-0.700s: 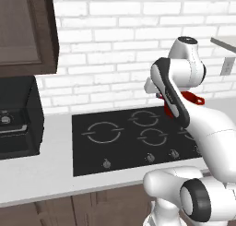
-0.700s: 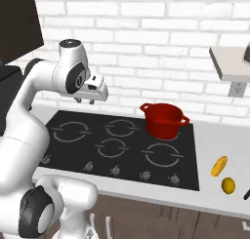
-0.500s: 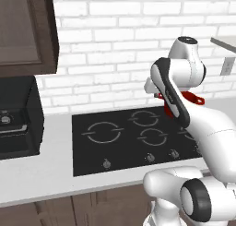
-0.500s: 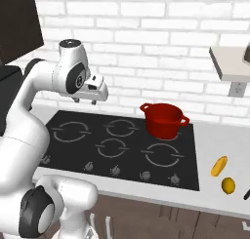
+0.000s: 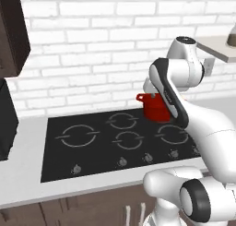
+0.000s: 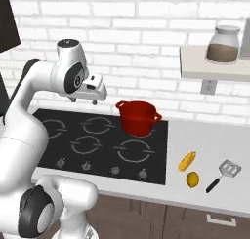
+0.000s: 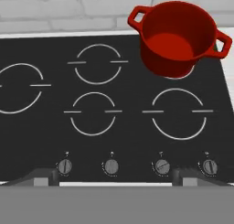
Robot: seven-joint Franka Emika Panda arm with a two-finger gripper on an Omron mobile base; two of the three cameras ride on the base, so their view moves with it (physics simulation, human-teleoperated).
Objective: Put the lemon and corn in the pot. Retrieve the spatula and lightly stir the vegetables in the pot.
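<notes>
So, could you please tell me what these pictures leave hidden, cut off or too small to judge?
- Pot, left base view: its right side is hidden behind the arm.
- Jar on the shelf, right base view: contents unidentifiable, just brown.
- Stove knobs, hand view: markings too small to read.

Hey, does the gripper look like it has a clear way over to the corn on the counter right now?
Probably yes. The open gripper hangs above the cooktop, left of the pot. The corn lies bare on the counter, the lemon just in front of it. The pot stands farther back, off the straight path.
</notes>
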